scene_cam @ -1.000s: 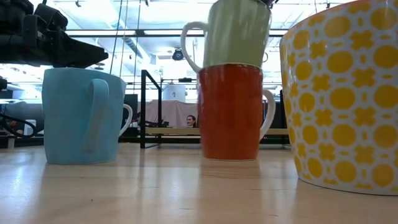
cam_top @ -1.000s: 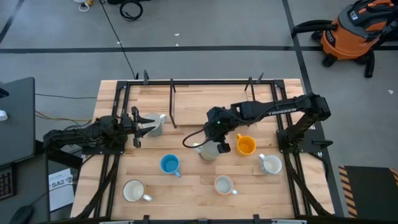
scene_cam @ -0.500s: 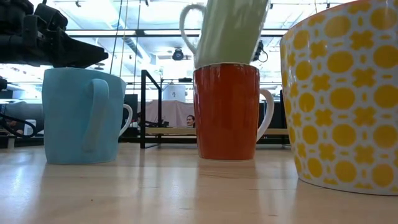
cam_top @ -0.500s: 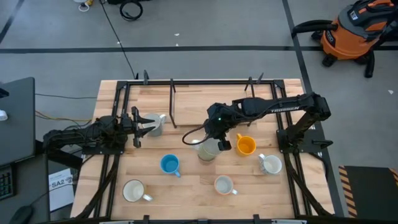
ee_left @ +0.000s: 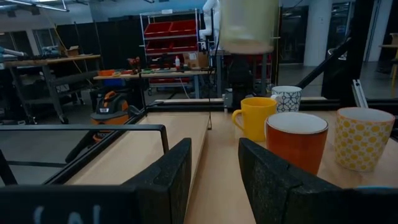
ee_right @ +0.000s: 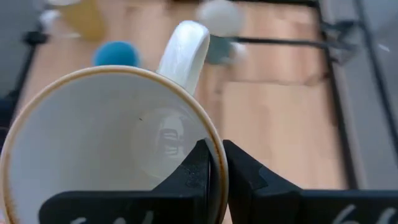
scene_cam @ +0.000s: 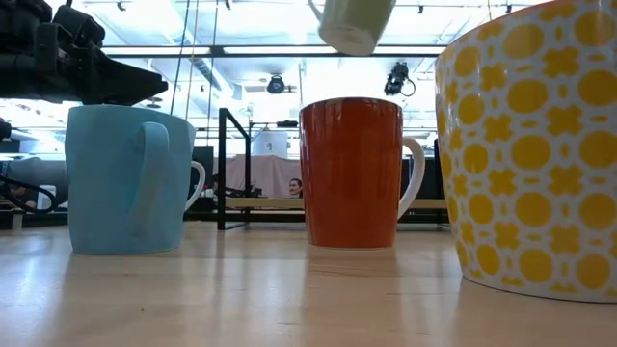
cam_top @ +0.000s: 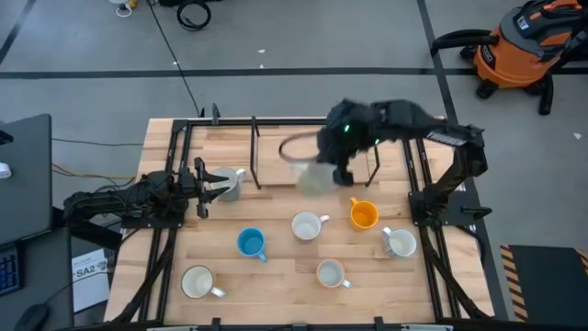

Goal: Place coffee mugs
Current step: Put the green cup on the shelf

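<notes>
My right gripper [cam_top: 338,171] is high over the far middle of the table, shut on a cream mug [cam_top: 312,175] whose base [scene_cam: 355,27] shows at the top of the low view. Under it stands the reddish-brown mug [cam_top: 306,225] [scene_cam: 352,173]. The blue mug [cam_top: 250,243], the orange mug [cam_top: 364,215] and three white mugs [cam_top: 400,243] [cam_top: 331,273] [cam_top: 197,281] rest on their bases nearer the front. My left gripper [ee_left: 214,162] waits open at the table's left, next to a grey mug [cam_top: 231,184]. My right gripper pinches the cream mug's rim [ee_right: 209,130] a short way round from the handle [ee_right: 186,43]. One finger [ee_right: 198,171] is inside the mug and one [ee_right: 239,171] outside, coming from above. The mug is lifted clear and hangs tilted below the fingers.
Black frame rails [cam_top: 276,119] run along the table's far and side edges, and a black bar [cam_top: 254,152] stands between the arms. A yellow-patterned mug [scene_cam: 535,145] fills the low view's right. An orange vacuum [cam_top: 524,46] sits on the floor beyond.
My right gripper has tipped the cream mug off the top of the reddish-brown mug, raised it well clear and carried it toward the table's far edge. The reddish-brown mug has stayed in place, shifted only slightly. The left arm has kept still.
</notes>
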Robot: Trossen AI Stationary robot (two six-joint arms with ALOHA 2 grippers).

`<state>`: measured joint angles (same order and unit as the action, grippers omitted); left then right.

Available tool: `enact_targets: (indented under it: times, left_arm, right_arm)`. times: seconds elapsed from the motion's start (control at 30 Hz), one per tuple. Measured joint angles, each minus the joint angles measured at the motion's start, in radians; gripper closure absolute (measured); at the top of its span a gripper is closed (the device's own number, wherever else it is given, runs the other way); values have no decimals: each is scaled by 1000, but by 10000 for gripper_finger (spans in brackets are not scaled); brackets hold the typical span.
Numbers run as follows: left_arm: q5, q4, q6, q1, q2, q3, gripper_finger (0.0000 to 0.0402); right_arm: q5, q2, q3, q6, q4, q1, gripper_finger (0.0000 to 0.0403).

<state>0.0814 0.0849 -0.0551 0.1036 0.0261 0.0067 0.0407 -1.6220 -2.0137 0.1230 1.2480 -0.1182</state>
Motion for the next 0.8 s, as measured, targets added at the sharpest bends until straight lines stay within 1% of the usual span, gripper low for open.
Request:
enact_targets:
  times: [0.1,0.2,0.4,0.6,0.8]
  left_arm:
    - [0,0,0,0,0,0,262]
    - [0,0,0,0,0,0,262]
    - [0,0,0,0,0,0,262]
    - [0,-1,0,0,0,0,262]
    - [0,0,0,0,0,0,262]
  right_arm:
    - [-46,1,-54,0,59,-75,367]
    - [-88,1,-67,-28,96,-161,367]
    - [-100,-14,-62,-71,166,-335,367]
    - [-100,-15,3,-69,165,-473,367]
    - [-98,-16,140,-18,159,-566,367]
